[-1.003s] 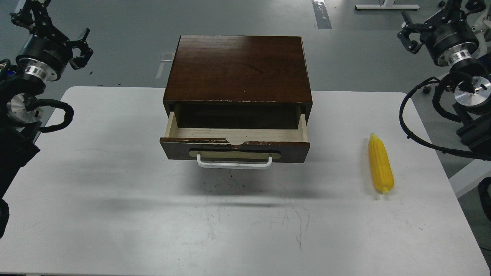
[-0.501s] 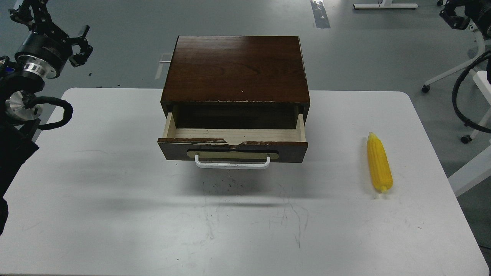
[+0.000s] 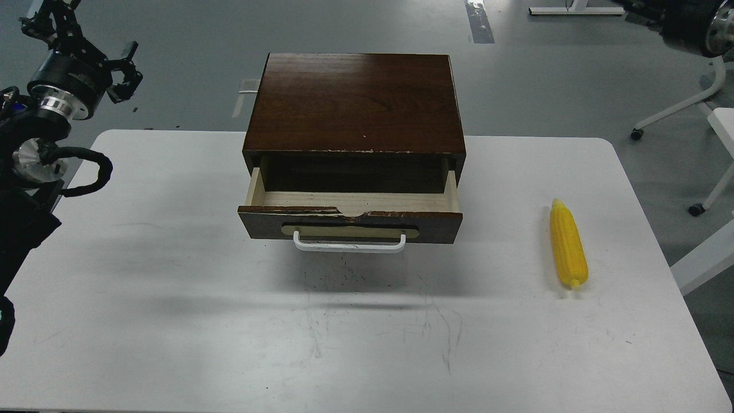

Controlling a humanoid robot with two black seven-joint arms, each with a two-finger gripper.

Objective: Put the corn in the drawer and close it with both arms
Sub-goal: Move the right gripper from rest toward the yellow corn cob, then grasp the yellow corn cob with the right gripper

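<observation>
The yellow corn (image 3: 569, 246) lies lengthwise on the white table (image 3: 172, 287), right of the cabinet and far from both grippers. The dark brown drawer (image 3: 350, 221), with its white bar handle (image 3: 348, 245), is pulled partly open, and the pale wood inside shows nothing in it. My left gripper (image 3: 92, 46) is raised at the far left, beyond the table's back left corner, its claws spread and empty. My right gripper (image 3: 642, 8) is a dark blur at the top right edge, high above the floor and well away from the corn.
The dark wood cabinet (image 3: 355, 100) stands at the table's back middle. Left arm cables (image 3: 86, 172) hang over the table's left edge. A chair base with castors (image 3: 676, 115) and a white surface's edge (image 3: 702, 258) stand right of the table.
My right arm has swung up and away from the table's right side to the top right corner. The left gripper has barely shifted. Corn and drawer have not moved.
</observation>
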